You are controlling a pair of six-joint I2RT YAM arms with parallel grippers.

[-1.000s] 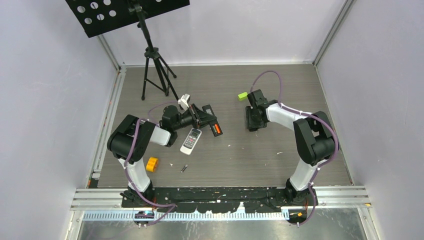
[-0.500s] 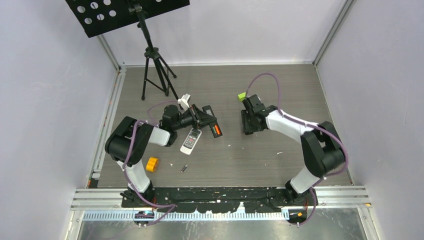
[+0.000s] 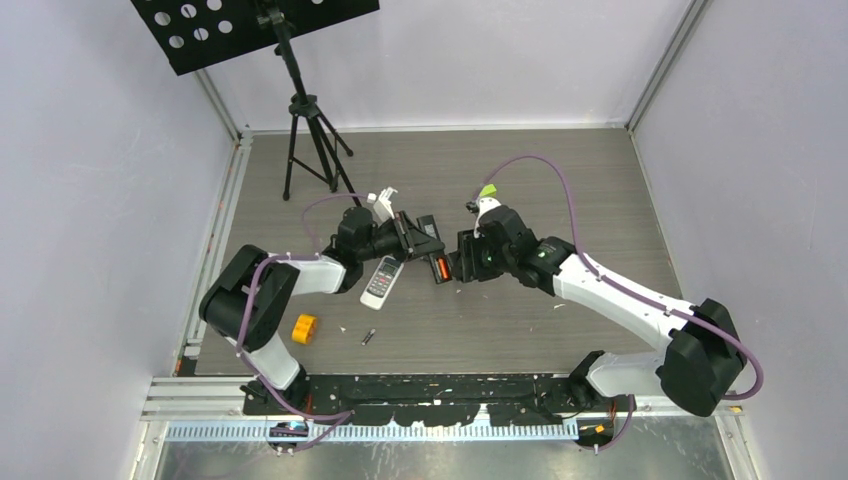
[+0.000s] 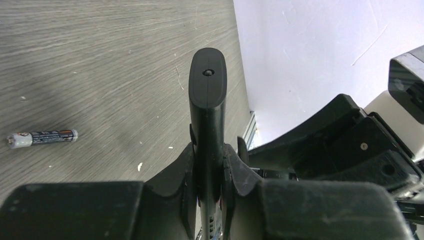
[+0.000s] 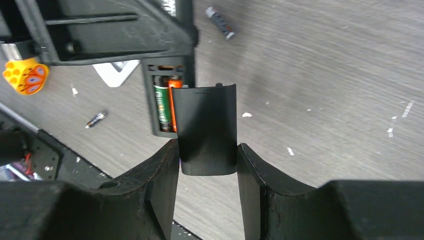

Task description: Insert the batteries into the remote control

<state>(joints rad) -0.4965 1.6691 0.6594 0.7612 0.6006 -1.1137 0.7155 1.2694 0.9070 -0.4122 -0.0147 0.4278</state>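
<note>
My left gripper (image 3: 418, 240) is shut on a black remote control (image 4: 207, 107) and holds it on edge. The remote's open bay (image 5: 165, 100) shows two batteries seated: a green-and-black one (image 5: 161, 107) and an orange-red one (image 5: 173, 97). My right gripper (image 3: 462, 262) is shut on the black battery cover (image 5: 207, 130), whose front edge lies over the bay's right side. Loose batteries lie on the table: one (image 3: 367, 337) near the front, also in the right wrist view (image 5: 96, 119), another (image 5: 220, 22) farther off, and one (image 4: 42, 137) in the left wrist view.
A white remote (image 3: 381, 281) lies just under my left arm. An orange block (image 3: 304, 328) sits at the front left, a lime-green block (image 3: 487, 191) behind my right wrist. A black tripod stand (image 3: 305, 140) is at the back left.
My right arm swung left from beside the lime-green block, carrying the cover up to the remote's open bay. My left gripper shifted a little right with the remote.
</note>
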